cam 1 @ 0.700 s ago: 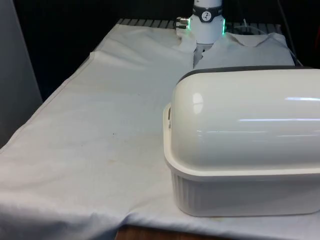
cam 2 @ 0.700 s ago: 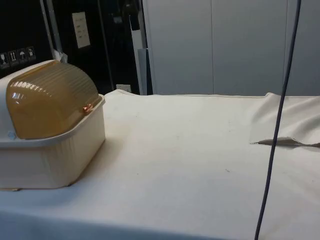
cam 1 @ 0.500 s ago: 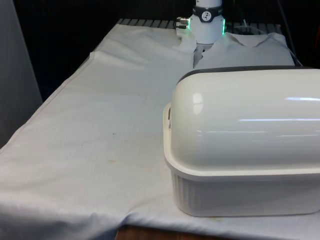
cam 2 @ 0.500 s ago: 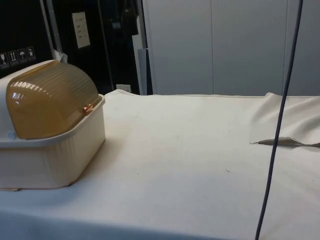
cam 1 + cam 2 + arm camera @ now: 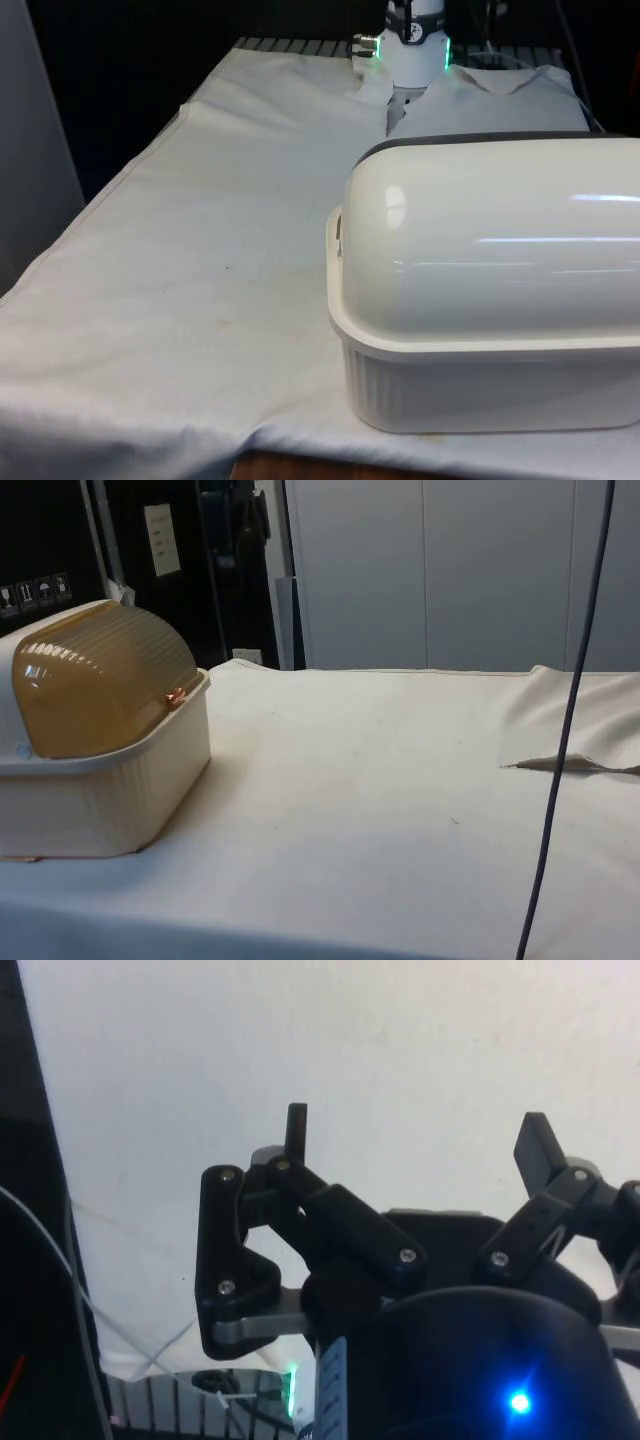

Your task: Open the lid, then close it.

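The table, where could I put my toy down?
Lots of bare white cloth lies on the front view's left of the bread box, up to the robot's base. The front view's right is crowded: the bread box fills it.

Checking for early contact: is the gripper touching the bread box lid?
Apart. In the wrist view the gripper is open over bare white cloth; the side view shows the amber lid closed, nothing on it.
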You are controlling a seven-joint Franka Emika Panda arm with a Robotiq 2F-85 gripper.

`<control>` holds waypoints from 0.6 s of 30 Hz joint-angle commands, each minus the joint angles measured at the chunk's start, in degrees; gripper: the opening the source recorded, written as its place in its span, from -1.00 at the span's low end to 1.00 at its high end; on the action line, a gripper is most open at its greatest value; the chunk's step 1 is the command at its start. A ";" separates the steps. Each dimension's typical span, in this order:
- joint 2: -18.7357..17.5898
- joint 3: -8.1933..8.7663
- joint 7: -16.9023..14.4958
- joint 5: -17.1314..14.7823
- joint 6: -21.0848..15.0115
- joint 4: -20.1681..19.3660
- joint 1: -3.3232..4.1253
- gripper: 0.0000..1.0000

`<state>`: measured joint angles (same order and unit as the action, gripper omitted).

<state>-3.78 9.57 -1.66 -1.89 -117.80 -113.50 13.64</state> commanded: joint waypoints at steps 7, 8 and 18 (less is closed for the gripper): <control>-1.03 -1.89 2.18 2.23 -3.90 -1.26 0.52 1.00; -1.20 -2.18 2.41 2.46 -4.24 -1.38 0.52 1.00; -2.64 -3.84 3.78 4.30 -6.88 -2.12 0.46 1.00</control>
<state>-6.36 5.61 1.60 1.83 -124.16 -115.57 13.92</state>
